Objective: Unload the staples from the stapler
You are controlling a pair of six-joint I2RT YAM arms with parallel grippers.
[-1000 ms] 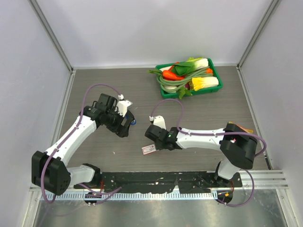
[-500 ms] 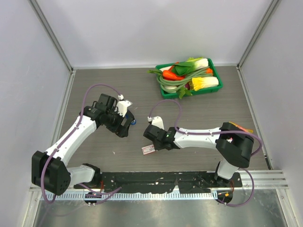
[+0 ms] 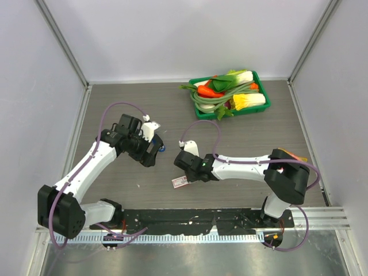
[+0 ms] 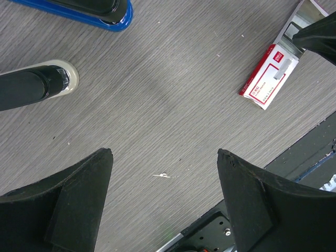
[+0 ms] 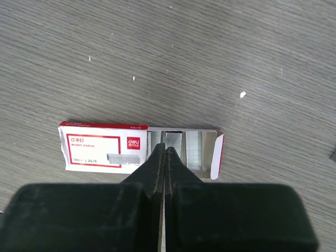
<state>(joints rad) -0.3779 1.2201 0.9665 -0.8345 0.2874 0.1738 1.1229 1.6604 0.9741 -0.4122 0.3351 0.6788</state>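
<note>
Right end effector pressed together over open staple box mid-frame, maybe touching; left end effector apart, stapler upper-left.

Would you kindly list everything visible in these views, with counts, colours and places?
stapler: one, blue and black, on the table near the left pincer
staple box: one, white and red, drawer open, under the right pincer
staples: several strips, silver, in the box's open drawer
tray: one, green, far right of the table
vegetables: several, green, orange, yellow, white, heaped in the tray
table: one, grey wood grain, under everything
left pincer: one, black, open, above bare table
right pincer: one, black, shut, tips at the box's drawer
</note>
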